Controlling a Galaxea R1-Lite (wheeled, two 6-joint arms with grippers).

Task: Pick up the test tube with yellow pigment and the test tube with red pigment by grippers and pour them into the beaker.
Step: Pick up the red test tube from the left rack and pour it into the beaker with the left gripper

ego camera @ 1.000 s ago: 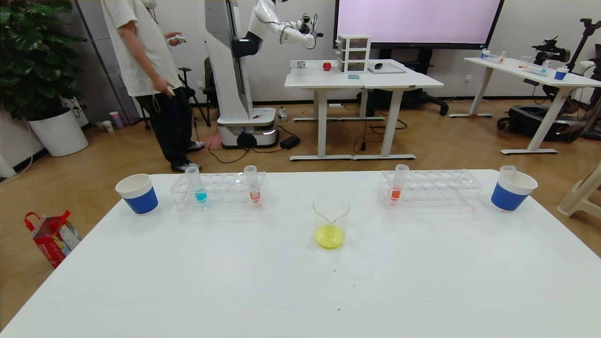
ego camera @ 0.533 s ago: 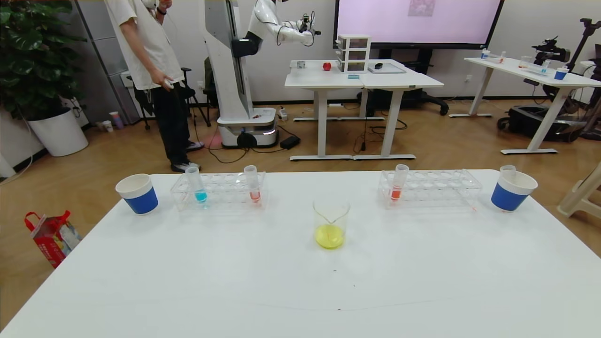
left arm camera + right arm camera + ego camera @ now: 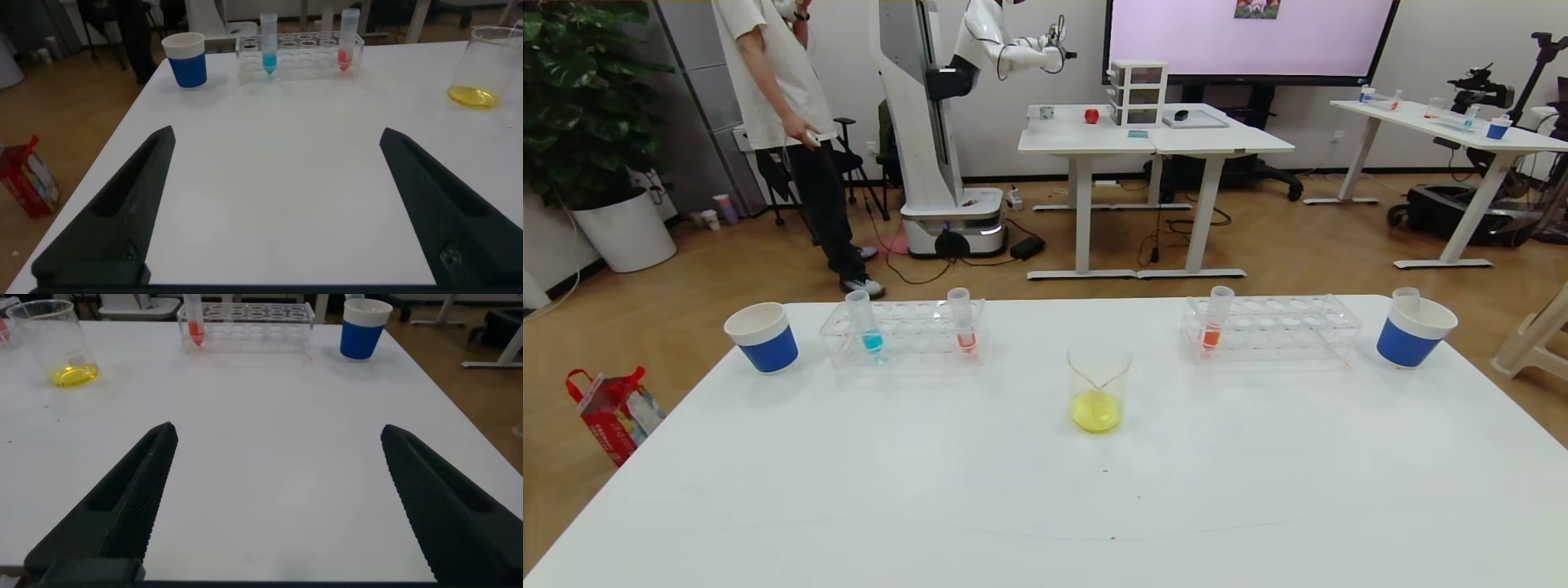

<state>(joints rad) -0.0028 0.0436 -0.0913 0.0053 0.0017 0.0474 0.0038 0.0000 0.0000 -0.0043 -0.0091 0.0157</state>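
Note:
The beaker (image 3: 1098,392) stands mid-table with yellow liquid at its bottom; it also shows in the left wrist view (image 3: 489,65) and the right wrist view (image 3: 57,345). No tube with yellow liquid is in view. One red-pigment tube (image 3: 1214,320) stands in the right rack (image 3: 1282,328), another (image 3: 964,323) in the left rack (image 3: 907,331). My left gripper (image 3: 278,131) is open and empty over the near left of the table. My right gripper (image 3: 278,428) is open and empty over the near right. Neither shows in the head view.
A blue-liquid tube (image 3: 867,324) stands in the left rack. Blue-and-white paper cups stand at the far left (image 3: 762,336) and far right (image 3: 1414,331); the right one holds an empty tube (image 3: 1405,296). A person and another robot stand behind the table.
Nothing on the table has moved. The person behind the table has shifted his stance and the far robot's arm has moved slightly.

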